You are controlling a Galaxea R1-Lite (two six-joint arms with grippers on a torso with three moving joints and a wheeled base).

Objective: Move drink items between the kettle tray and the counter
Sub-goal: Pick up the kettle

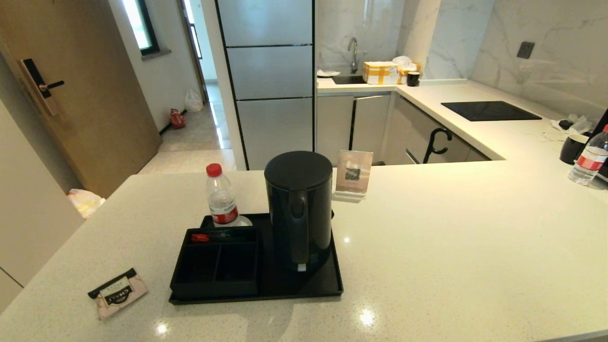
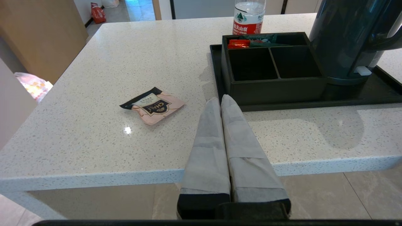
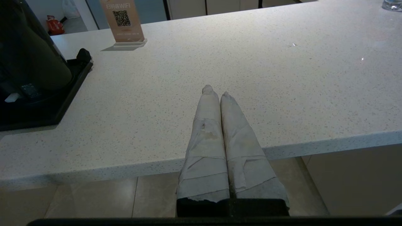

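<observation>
The matte-black kettle [image 1: 298, 209] stands upright on the right half of the black kettle tray [image 1: 332, 285], handle toward me. The divided compartment box [image 1: 216, 268] fills the tray's left half, with red packets in its back slot. The pink "CHALI" tea sachet [image 1: 118, 293] lies flat on the off-white counter [image 1: 451, 237], left of the tray. My left gripper [image 2: 220, 99] is shut and empty, hovering by the counter's front edge, right of the sachet [image 2: 152, 105] and just before the tray [image 2: 314, 105]. My right gripper [image 3: 214, 91] is shut and empty over bare counter [image 3: 282, 78], right of the kettle [image 3: 28, 56].
A clear water bottle with red cap [image 1: 221, 197] stands at the tray's back left corner. A small WiFi sign [image 1: 353, 173] stands behind the kettle. Far right are a black mug [image 1: 573, 148] and a second bottle [image 1: 589, 159]. A black cooktop [image 1: 489, 110] is set into the counter's far arm.
</observation>
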